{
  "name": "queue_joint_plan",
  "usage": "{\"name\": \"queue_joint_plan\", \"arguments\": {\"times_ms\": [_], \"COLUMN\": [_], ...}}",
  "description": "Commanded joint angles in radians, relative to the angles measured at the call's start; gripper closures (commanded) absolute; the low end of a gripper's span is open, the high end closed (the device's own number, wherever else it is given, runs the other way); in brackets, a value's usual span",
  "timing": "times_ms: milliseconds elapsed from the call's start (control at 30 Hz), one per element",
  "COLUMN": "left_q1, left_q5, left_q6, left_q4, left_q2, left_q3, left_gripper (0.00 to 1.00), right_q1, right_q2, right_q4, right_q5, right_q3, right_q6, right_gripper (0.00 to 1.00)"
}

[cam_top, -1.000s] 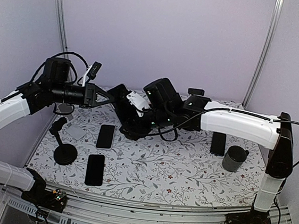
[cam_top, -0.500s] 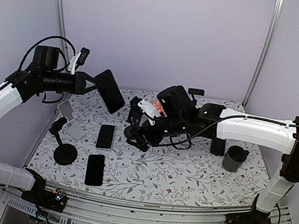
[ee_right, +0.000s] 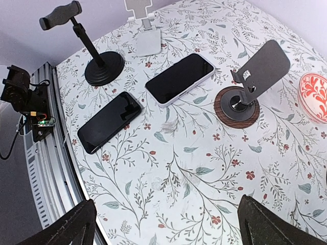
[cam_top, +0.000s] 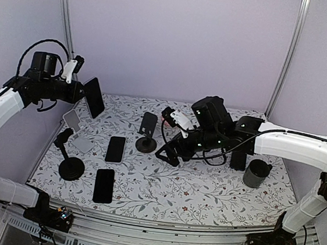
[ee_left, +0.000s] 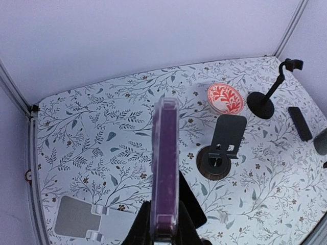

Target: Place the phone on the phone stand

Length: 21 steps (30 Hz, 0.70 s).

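Observation:
The phone [cam_top: 94, 96], in a purple case, is held up in the air at the far left, edge-on in the left wrist view [ee_left: 165, 163]. My left gripper [cam_top: 78, 92] [ee_left: 164, 225] is shut on its upper end. The phone stand [cam_top: 146, 133] [ee_left: 225, 145] [ee_right: 251, 86], a black plate on a round wooden base, stands upright on the floral table with nothing on it. To the right of the stand, my right gripper [cam_top: 169, 153] [ee_right: 168, 229] hovers well above the table. It is open, with nothing between its fingers.
Two dark phones [cam_top: 115, 149] [cam_top: 103, 185] lie flat left of centre. A black clamp stand [cam_top: 70, 160] and a grey folding stand [cam_top: 77, 132] are at the left. A red patterned bowl [ee_left: 225, 98] sits behind the stand. A grey cup [cam_top: 256, 173] and another phone [cam_top: 239, 157] are at the right.
My left arm has drawn the phone back to the left. My right gripper has opened fully and pulled away to the right, leaving the stand uncovered.

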<state>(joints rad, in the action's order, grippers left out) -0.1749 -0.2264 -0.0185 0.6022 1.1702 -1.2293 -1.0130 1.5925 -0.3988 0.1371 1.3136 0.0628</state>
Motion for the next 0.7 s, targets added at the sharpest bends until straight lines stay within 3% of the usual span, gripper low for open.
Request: {"name": "queue_joint_plan", "arguments": {"times_ms": [0,233,400,667], "left_q1": [0.040,0.069,0.171,0.294], "left_q5": [0.013,0.046,-0.097,-0.343], "left_q6": [0.108,0.268,0.350,0.415], "left_q4": [-0.107,-0.068,0.102,0.166], "left_q2": [-0.073,-0.162,-0.075,-0.047], "left_q3": [0.044,0.044,-0.030,-0.023], "left_gripper": [1.00,1.00,1.00,1.00], "right_q1": [0.002,0.006,0.009,0.008], "right_q2": [-0.011,-0.094,-0.129,-0.153], "right_q4": [0.082,0.193,0.256,0.291], "right_q5": [0.009,0.003,0.034,0.049], "right_q3": [-0.060,-0.231,-0.297,-0.344], "right_q6": [0.017,0.062,0.084,0.107], "right_gripper": [0.01,0.01,0.01,0.01]}}
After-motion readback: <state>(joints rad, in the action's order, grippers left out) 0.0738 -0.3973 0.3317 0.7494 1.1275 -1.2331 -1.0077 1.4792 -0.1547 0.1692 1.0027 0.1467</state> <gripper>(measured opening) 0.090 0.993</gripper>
